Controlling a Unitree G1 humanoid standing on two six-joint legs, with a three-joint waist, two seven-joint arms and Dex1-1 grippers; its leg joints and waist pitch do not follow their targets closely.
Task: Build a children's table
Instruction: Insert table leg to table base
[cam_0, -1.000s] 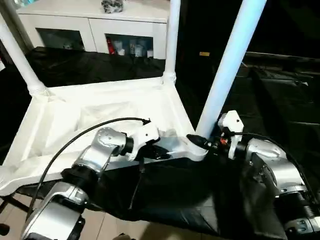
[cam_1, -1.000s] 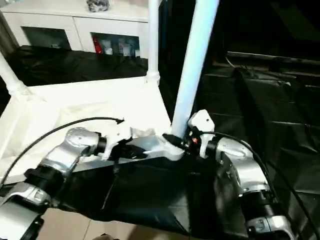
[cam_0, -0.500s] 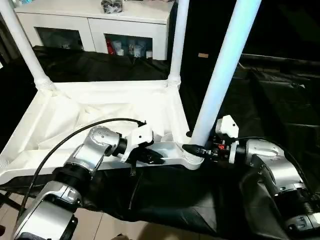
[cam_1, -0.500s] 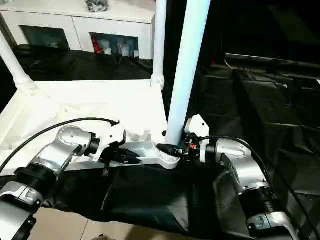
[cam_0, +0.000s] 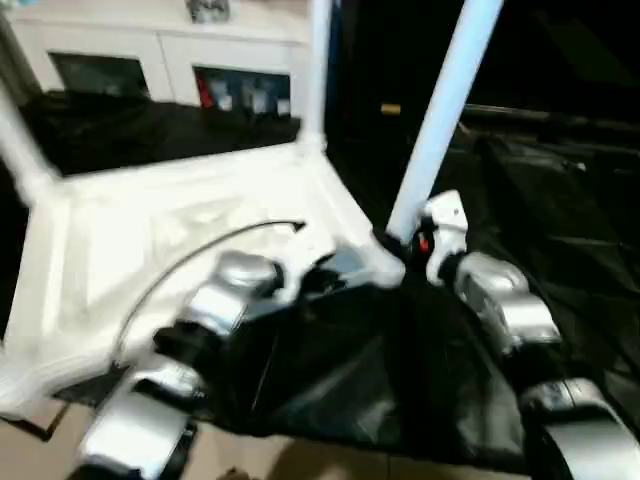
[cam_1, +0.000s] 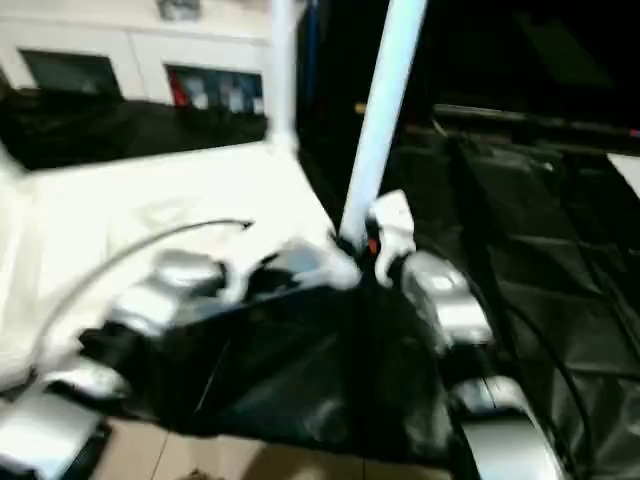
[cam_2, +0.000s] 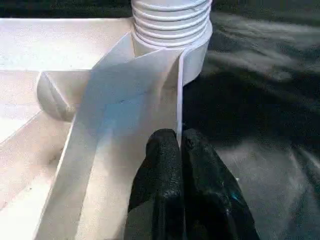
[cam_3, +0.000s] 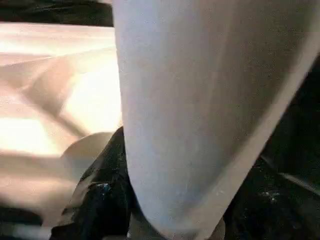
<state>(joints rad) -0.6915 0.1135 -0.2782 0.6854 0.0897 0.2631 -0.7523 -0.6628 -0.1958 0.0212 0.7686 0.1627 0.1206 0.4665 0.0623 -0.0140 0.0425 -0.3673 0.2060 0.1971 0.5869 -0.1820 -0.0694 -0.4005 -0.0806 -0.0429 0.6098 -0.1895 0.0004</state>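
Table top (cam_0: 190, 225) lies upside down, ribbed underside up, on the black-draped counter (cam_0: 560, 230). All places below are given from this top.

Near right corner socket (cam_2: 172, 30): a leg (cam_0: 440, 120) stands in it, rising steeply and leaning away from the top. My right pincer (cam_3: 107, 200) sits at the foot of this leg, one black finger on each side of the tube. I read it as clamped on the leg, though the far finger is mostly hidden behind the tube.

Near edge, just beside that socket: my left pincer (cam_2: 181, 150) has its two fingers pressed together on the thin upright rim wall of the top, steadying it.

Far right corner: a second leg (cam_0: 318, 70) stands upright in its socket. Far left corner: a third leg (cam_0: 20, 150) rises at the edge of my sight.

Near left corner: too smeared to read; I cannot say whether a leg is in it.

Progress, as I judge it: at least three legs in, the one under my right pincer probably being seated or tightened in its threaded collar. Left to do: confirm the fourth corner, then turn the table onto its feet.

Beyond the top's far edge: a white glass-door cabinet (cam_0: 150, 70) with small items behind the panes.
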